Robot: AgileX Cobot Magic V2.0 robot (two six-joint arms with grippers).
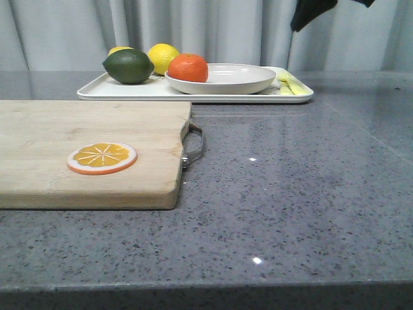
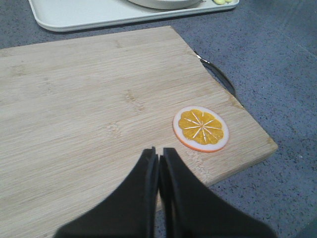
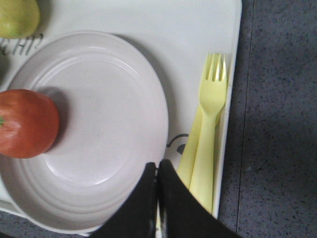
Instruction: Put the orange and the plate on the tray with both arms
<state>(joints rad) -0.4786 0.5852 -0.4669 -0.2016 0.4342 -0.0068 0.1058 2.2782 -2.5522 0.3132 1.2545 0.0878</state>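
I see the glossy round orange fruit (image 1: 188, 68) sitting in the shallow off-white round plate (image 1: 232, 79), at the plate's left edge in the front view, touching the rim area. Plate sits on the flat white rectangular tray (image 1: 129, 92) at the far side of the grey speckled countertop (image 1: 290, 194). Also on the tray: a dark green lime (image 1: 128, 66), two yellow lemons (image 1: 163, 57) behind it, and pale yellow plastic cutlery (image 3: 210, 124) just beside the plate on its right, fork on top. Left gripper (image 2: 159, 163) hangs over the light wooden cutting board (image 2: 89, 109), fingers pressed together, holding nothing; a flat orange slice disc (image 2: 201, 128) lies on the board near it, not touching. Right gripper (image 3: 157, 176) hovers above the plate's rim next to the cutlery, jaws closed, nothing between them. In the front view I only catch a dark bit of the right arm (image 1: 310, 13) at the top.
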